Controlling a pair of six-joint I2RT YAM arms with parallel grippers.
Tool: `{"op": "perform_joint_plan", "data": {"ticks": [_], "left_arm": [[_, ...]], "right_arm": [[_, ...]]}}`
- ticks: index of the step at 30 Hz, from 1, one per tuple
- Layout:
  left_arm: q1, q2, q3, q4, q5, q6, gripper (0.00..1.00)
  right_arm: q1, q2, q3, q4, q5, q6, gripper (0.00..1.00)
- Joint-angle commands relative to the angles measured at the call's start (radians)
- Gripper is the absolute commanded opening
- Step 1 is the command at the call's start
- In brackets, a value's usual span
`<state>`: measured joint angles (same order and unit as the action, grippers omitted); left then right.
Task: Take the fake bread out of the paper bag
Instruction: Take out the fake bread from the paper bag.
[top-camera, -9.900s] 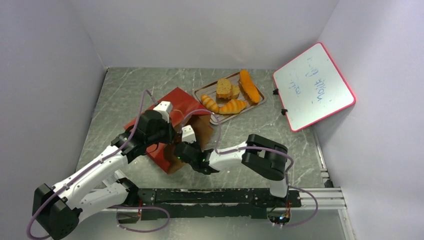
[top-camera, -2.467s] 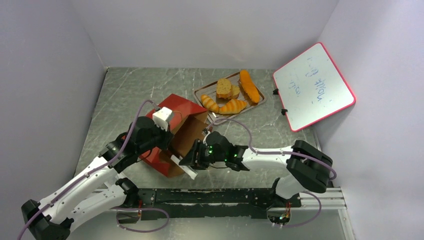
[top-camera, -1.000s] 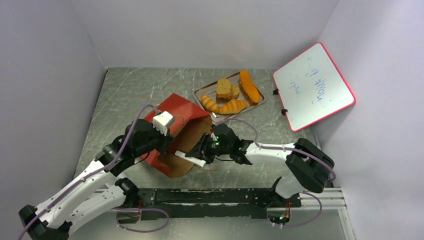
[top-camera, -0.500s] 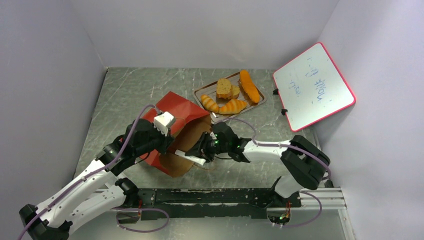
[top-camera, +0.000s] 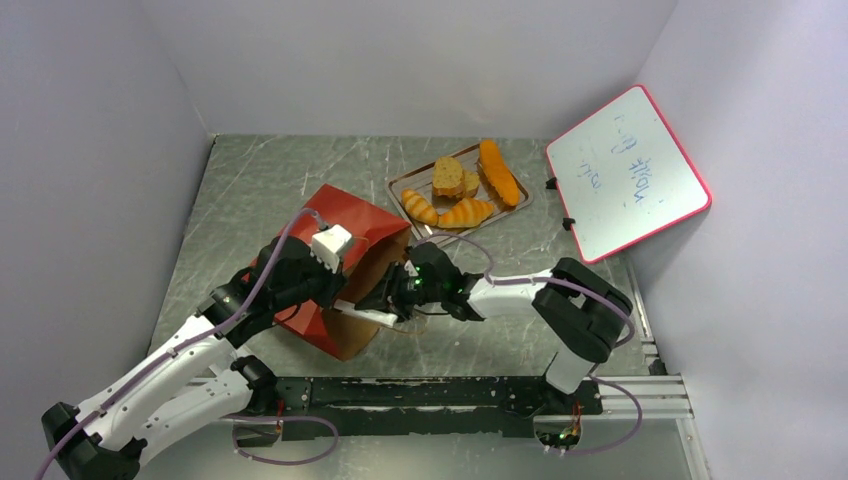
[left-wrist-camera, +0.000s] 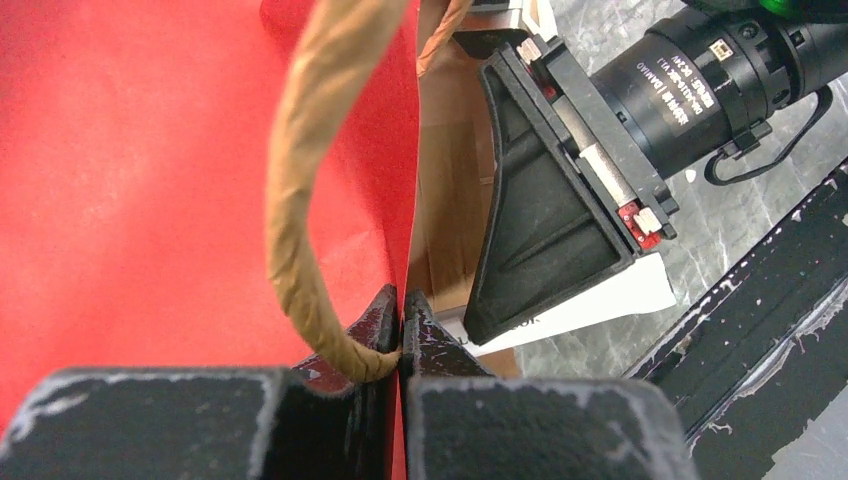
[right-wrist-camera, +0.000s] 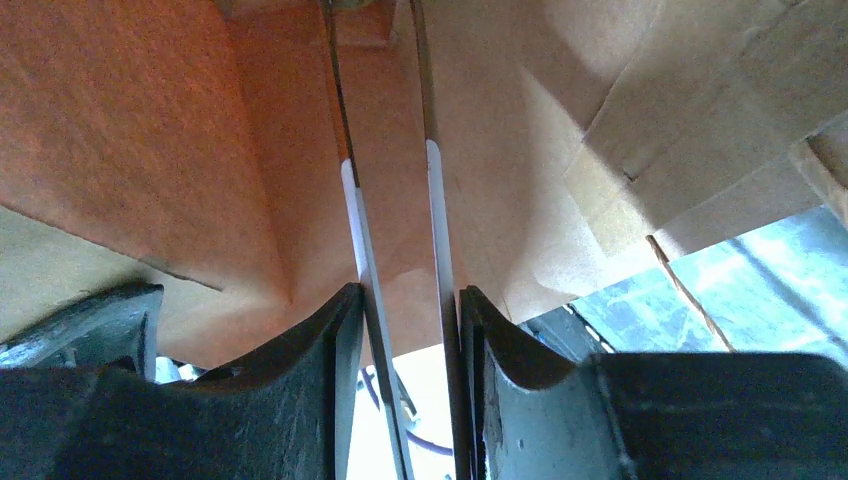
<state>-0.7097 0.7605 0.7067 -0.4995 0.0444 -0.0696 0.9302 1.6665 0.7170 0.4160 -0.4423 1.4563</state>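
Paper bag (top-camera: 350, 215) is laid on its side on the counter (top-camera: 250, 180), left of centre; its long axis runs roughly left to right, with the brown mouth turned right toward the right arm.

Right hand (right-wrist-camera: 402, 320) is the nearer one for the job; it is pushed leftward into the mouth, along the bag's axis; kraft walls fill most of the right wrist view. No bread is seen inside from that view; the bag's bottom end is too cramped to read.

The only fake bread (top-camera: 462, 212) seen lies on the tray (top-camera: 398, 184), far and right of the bag, well apart from both hands.

Right hand is set narrow, fingers partly apart; two thin pale edges run between them; whether these are pinched or only straddled cannot be told. A white strip (left-wrist-camera: 610, 295) is seen under this hand from the left wrist view.

Left hand (left-wrist-camera: 400, 325) is closed flat on the bag's rim; the cord handle (left-wrist-camera: 300, 200) is looped against one finger; the mouth is judged to be propped open by this grip.
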Motion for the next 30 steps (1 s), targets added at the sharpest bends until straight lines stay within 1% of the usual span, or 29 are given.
{"op": "perform_joint_plan", "data": {"ticks": [1,9,12,14,16,22,30], "left_arm": [[-0.011,-0.006,0.056,0.038,0.087,-0.011,0.07],[-0.011,-0.029,0.065,0.036,0.066,-0.013,0.07],[-0.011,-0.045,0.059,0.035,0.056,-0.016,0.07],[-0.011,-0.054,0.059,0.031,0.05,-0.017,0.07],[-0.011,-0.063,0.059,0.027,0.046,-0.02,0.07],[-0.011,-0.09,0.057,0.007,-0.005,-0.027,0.07],[-0.011,-0.082,0.077,-0.049,-0.126,-0.045,0.07]], "right_arm": [[0.029,0.052,0.033,0.03,0.023,0.012,0.4],[0.097,0.142,0.066,0.077,0.034,0.012,0.39],[0.113,0.166,0.073,0.102,0.04,0.016,0.36],[0.118,0.177,0.067,0.132,0.042,0.029,0.29],[0.12,0.183,0.055,0.161,0.045,0.043,0.18],[0.119,0.155,0.02,0.182,0.061,0.043,0.0],[0.108,0.076,-0.033,0.164,0.088,0.019,0.0]]}}
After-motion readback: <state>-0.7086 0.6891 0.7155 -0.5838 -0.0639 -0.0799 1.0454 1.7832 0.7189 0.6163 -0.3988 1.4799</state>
